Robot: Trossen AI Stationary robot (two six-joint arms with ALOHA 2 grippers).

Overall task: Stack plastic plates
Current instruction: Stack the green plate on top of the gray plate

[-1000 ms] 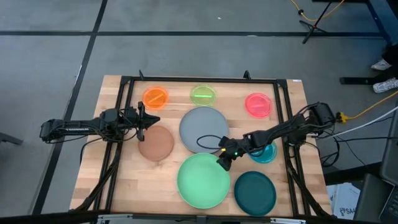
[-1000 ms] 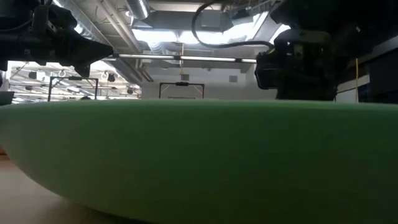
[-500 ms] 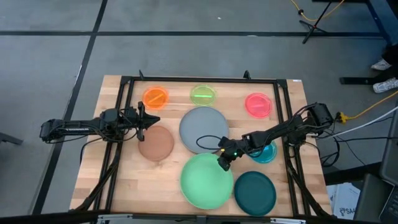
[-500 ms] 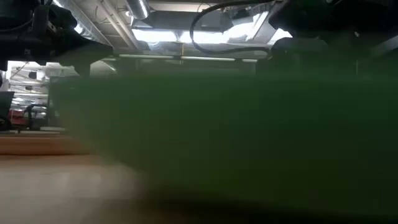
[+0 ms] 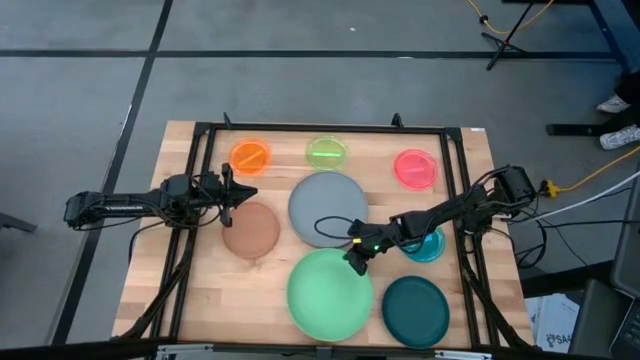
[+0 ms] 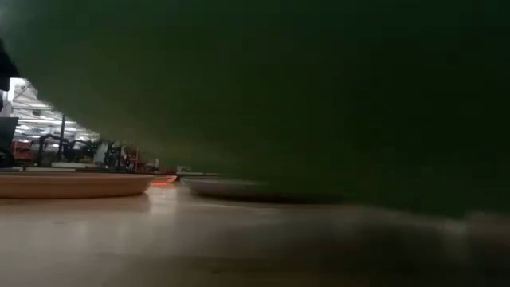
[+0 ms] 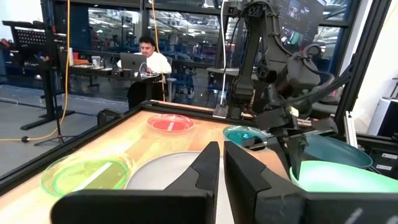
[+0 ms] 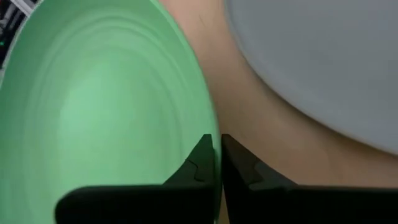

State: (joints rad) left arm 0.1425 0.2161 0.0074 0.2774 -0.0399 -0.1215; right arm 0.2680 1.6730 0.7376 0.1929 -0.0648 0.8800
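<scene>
The light green plate (image 5: 328, 296) is at the table's near middle, and its dark underside (image 6: 303, 88) fills the low view. My right gripper (image 5: 353, 264) is shut on its far right rim. The grey plate (image 5: 328, 208) lies just beyond it, and the dark teal plate (image 5: 415, 311) lies to its right. The brown plate (image 5: 250, 230) lies at the left. My left gripper (image 5: 243, 193) is shut and empty, held above the brown plate's far edge. The small orange (image 5: 250, 157), lime (image 5: 326, 152) and pink (image 5: 415, 168) plates lie along the far side. The cyan plate (image 5: 428, 245) is partly under my right arm. My right gripper pinches the light green plate's far right rim (image 8: 210, 127) between its two fingers, one finger over the plate's inside and one outside the rim. The fingers slant down from the table's right. The plate is raised and tilted; its underside (image 6: 239, 119) stands above the table.
A black frame (image 5: 320, 128) runs round the wooden table top. Bare wood (image 5: 220, 290) lies at the near left. The left wrist view shows a person seated at a desk (image 7: 146, 59) in the room beyond the table.
My right gripper has risen a little with the light green plate's rim. The plate lay flat on the table; now it is raised and tipped, and the low view sees the table and other plates under it.
</scene>
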